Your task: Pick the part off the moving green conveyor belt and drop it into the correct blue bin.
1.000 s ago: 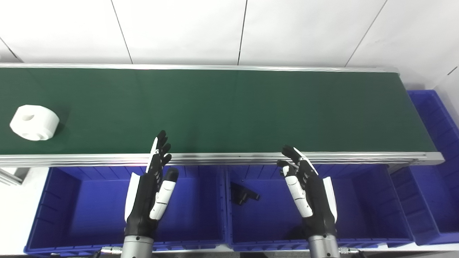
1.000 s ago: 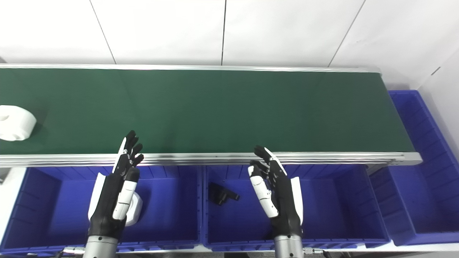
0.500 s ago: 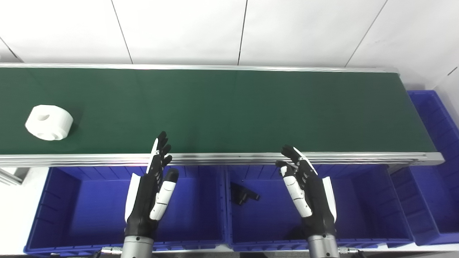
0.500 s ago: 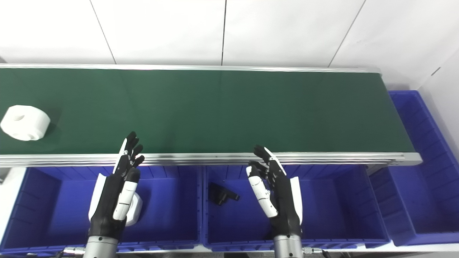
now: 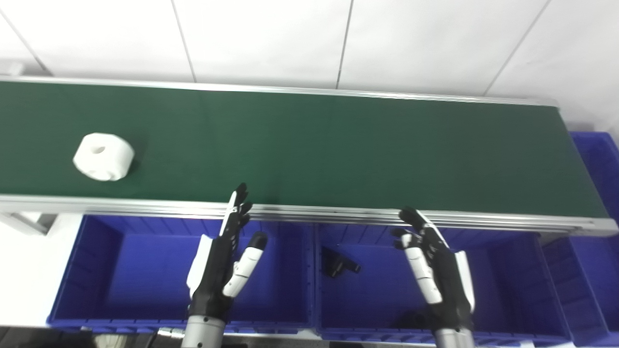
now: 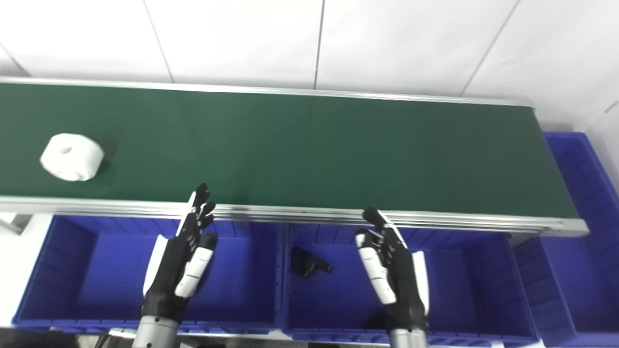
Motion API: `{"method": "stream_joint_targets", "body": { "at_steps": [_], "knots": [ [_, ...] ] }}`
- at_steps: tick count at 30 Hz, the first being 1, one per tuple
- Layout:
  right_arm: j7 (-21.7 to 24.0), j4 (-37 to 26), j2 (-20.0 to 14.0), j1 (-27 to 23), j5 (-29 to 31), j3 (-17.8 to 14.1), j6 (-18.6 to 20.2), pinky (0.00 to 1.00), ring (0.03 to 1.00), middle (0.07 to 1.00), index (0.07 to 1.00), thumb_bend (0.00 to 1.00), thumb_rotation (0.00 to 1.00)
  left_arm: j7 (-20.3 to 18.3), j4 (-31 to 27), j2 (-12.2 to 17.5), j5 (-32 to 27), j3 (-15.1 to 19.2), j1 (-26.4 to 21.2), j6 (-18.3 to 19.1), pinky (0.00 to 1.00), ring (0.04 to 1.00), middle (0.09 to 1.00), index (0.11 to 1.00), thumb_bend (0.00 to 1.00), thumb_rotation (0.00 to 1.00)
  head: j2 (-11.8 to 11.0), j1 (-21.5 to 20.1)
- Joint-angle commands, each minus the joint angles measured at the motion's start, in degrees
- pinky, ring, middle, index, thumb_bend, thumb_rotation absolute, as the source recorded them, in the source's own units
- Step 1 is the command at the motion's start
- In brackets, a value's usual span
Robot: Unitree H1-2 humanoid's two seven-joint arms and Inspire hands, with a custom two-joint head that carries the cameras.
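The white part [image 5: 103,156], seemingly rigid and light, is being carried at the green conveyor belt's [image 5: 338,145] left end, best gripped across its rounded sides, while both robot hands, left [image 5: 222,263] and right [image 5: 435,270], are being held spread and empty.

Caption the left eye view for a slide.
White part rides the green belt at left; both open hands wait over the blue bins.
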Motion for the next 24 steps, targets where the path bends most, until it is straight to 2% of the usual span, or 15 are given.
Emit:
{"method": "stream_joint_targets", "body": {
  "at_steps": [1, 7, 15, 19, 24],
  "knots": [
    [0.34, -0.45, -0.68, -0.12, 1.35, -0.67, -4.65, 0.71, 0.767, 0.853, 0.859, 0.51, 0.84, 1.21, 0.83, -3.35, 1.19, -3.02, 0.19, -2.79, 0.89, 0.952, 1.000, 1.000, 0.54, 0.88, -0.56, 1.31],
    [1.19, 1.76, -2.62, -0.83, 4.32, -2.36, -7.06, 0.70, 0.757, 0.864, 0.862, 0.52, 0.86, 2.22, 1.83, -5.18, 2.11, -4.60, 0.56, -3.18, 0.92, 0.966, 1.000, 1.000, 0.53, 0.84, -1.22, 4.51],
    [2.23, 3.66, -3.66, -1.29, 6.92, -4.01, -8.60, 0.70, 0.733, 0.840, 0.855, 0.54, 0.86, 3.67, 3.39, -6.65, 2.44, -6.06, 0.95, -3.34, 0.97, 0.970, 1.000, 1.000, 0.59, 0.84, -2.72, 7.27],
    [3.23, 4.31, -4.24, -1.55, 8.42, -4.40, -8.96, 0.74, 0.750, 0.860, 0.867, 0.47, 0.88, 4.04, 4.10, -7.10, 2.04, -6.42, 0.90, -3.37, 0.99, 0.983, 1.000, 1.000, 0.57, 0.80, -3.54, 8.13],
    [3.18, 6.12, -4.22, -1.57, 8.16, -4.56, -10.72, 0.72, 0.746, 0.861, 0.874, 0.46, 0.89, 4.33, 5.16, -6.86, 2.24, -6.32, 0.93, -3.99, 0.96, 0.979, 1.000, 1.000, 0.58, 0.79, -6.78, 8.14]
  ]
}}
